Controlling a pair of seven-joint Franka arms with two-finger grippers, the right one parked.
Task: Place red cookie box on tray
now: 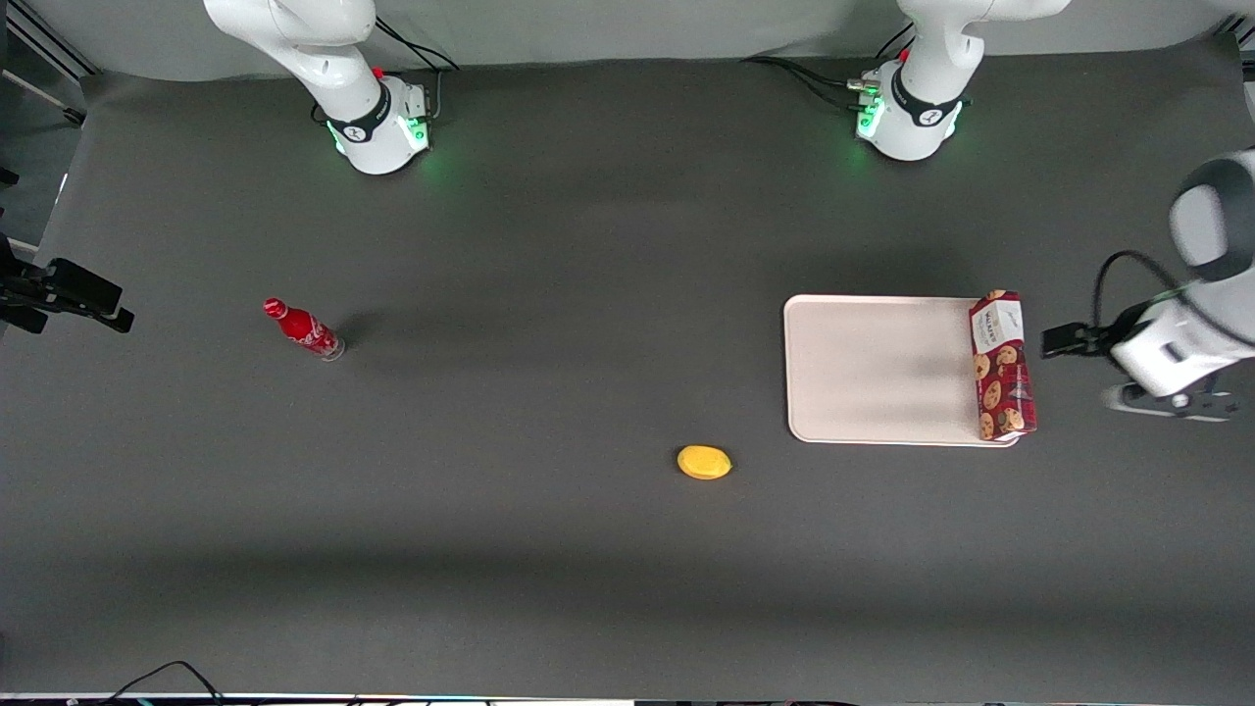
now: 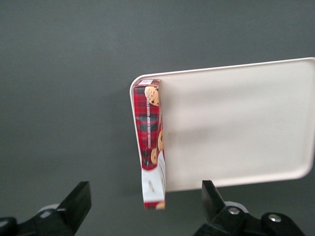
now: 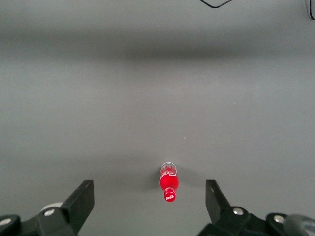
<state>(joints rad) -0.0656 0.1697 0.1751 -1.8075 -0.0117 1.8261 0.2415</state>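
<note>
The dark-red cookie box (image 1: 1002,366) stands on the cream-white tray's (image 1: 882,368) edge; the empty gripper (image 2: 146,206), fingers (image 2: 76,204) wide and partly cut off, hangs nearby.

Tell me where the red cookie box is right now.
The long dark-red cookie box stands on the cream-white tray's short edge at the working arm's end, clear of the open gripper.
</note>
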